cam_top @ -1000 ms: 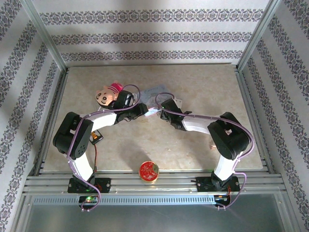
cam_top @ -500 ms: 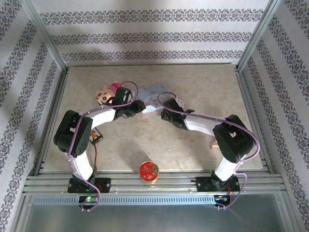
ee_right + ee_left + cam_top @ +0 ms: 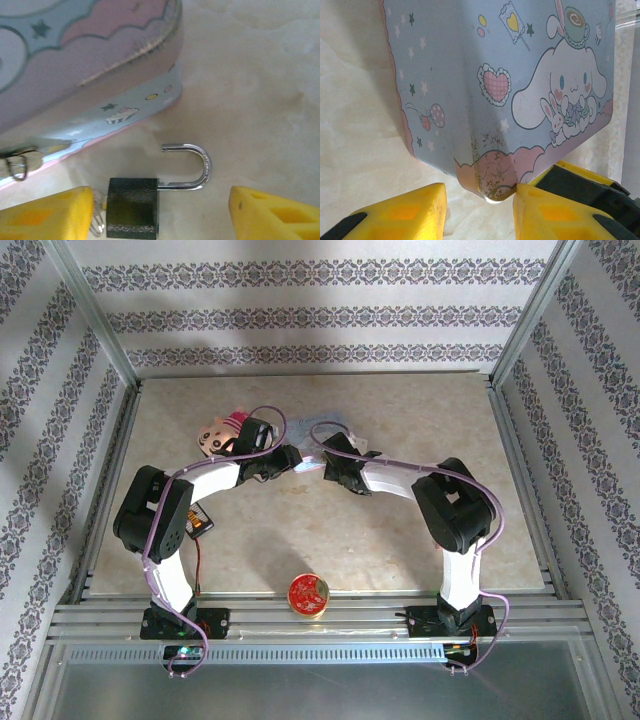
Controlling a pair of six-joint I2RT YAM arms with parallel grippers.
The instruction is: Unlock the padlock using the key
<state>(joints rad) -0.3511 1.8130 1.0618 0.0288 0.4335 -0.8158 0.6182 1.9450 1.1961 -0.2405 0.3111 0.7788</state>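
Bare table lies open past the shackle side of the padlock. The pale blue tin stands just beyond the lock, closing off that approach. Its corner juts between the fingers of the left gripper.

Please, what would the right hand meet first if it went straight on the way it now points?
Probably the padlock, lying just ahead between its fingers, shackle open; past it, the pale blue tin. Height is unclear.

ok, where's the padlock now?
Right wrist view: the small dark metal padlock lies on the beige tabletop inside the open right pincer, beside the pale blue cartoon tin.
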